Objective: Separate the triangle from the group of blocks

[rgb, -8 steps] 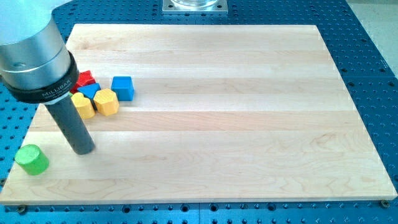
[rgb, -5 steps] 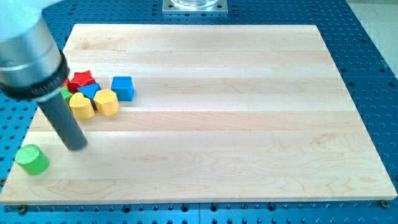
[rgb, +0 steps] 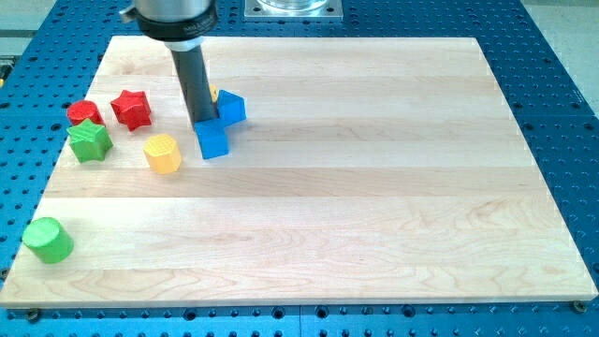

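The blue triangle (rgb: 231,108) lies in the upper left part of the wooden board (rgb: 374,187). A blue cube (rgb: 212,140) sits just below and to its left, close to it. My tip (rgb: 203,124) stands between them, at the cube's top edge and left of the triangle. A sliver of a yellow block (rgb: 214,94) shows behind the rod, beside the triangle. A yellow hexagon (rgb: 163,153) lies further left, apart from them.
A red star (rgb: 131,109), a red rounded block (rgb: 84,113) and a green star (rgb: 90,140) lie near the board's left edge. A green cylinder (rgb: 48,240) stands alone at the lower left corner.
The rod moved from the lower left up and right to the blue blocks. The tight cluster is now spread out: the triangle, blue cube and a yellow block shifted right.
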### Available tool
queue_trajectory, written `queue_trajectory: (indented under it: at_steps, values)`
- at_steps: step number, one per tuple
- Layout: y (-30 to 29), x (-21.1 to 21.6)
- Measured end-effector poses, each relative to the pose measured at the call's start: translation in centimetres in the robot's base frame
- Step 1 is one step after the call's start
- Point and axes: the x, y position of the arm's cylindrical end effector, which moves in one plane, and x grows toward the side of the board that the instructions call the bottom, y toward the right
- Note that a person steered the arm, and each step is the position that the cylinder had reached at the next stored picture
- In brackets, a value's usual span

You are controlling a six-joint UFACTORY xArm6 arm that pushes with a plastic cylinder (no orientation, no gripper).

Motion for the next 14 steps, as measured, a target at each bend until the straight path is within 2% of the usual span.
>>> queue_trajectory:
  at_steps: [2, 14]
  values:
    - [3.3, -1.2]
    - [2.4, -1.5]
